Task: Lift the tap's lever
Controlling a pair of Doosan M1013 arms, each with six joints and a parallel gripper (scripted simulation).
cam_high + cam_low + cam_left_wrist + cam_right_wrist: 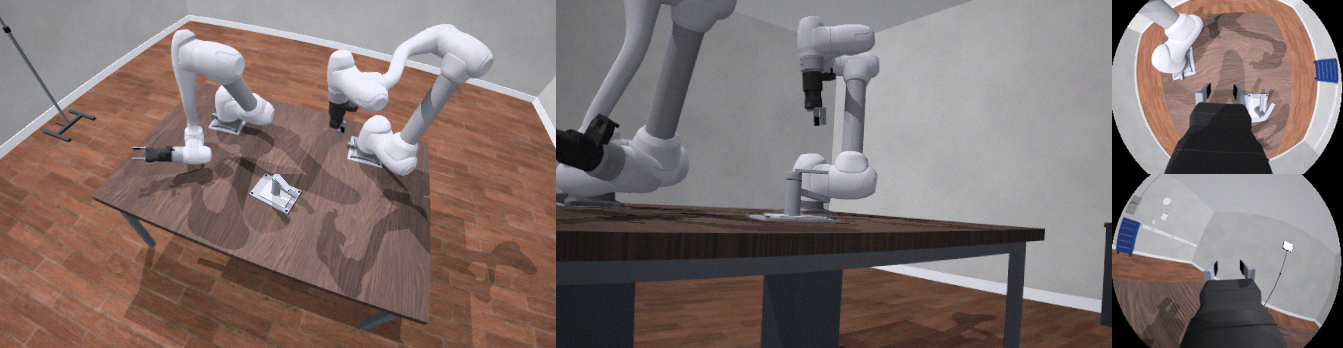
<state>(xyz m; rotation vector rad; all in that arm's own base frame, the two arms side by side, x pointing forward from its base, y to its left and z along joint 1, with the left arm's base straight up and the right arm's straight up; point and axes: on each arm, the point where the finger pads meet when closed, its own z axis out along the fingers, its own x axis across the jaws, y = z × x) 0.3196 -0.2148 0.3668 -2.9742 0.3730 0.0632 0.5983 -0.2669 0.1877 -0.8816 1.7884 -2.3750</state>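
Observation:
The tap (pixel 275 188) (pixel 793 196) stands upright on a pale base plate (pixel 259 192) (pixel 763 217) (pixel 1251 102) near the middle of the table. Its flat lever (pixel 285 182) (pixel 812 171) (pixel 1270 111) reaches sideways from the post top and lies about level in the exterior view, above a slanted lower bar. My left gripper (pixel 340 132) (pixel 819 118) (pixel 1222 88) is open and empty, pointing down high behind the tap. My right gripper (pixel 135 153) (pixel 1228 265) is open and empty, held level over the table's left side in the top view, away from the tap. Its fingertips are not visible in the exterior view.
The left arm's base (pixel 377 140) stands at the table's right back in the top view, and the right arm's base (pixel 227 112) at the left back. The table (pixel 300 240) has its front edge in front of the tap. A blue cabinet (pixel 1326 71) (pixel 1127 236) stands on the floor.

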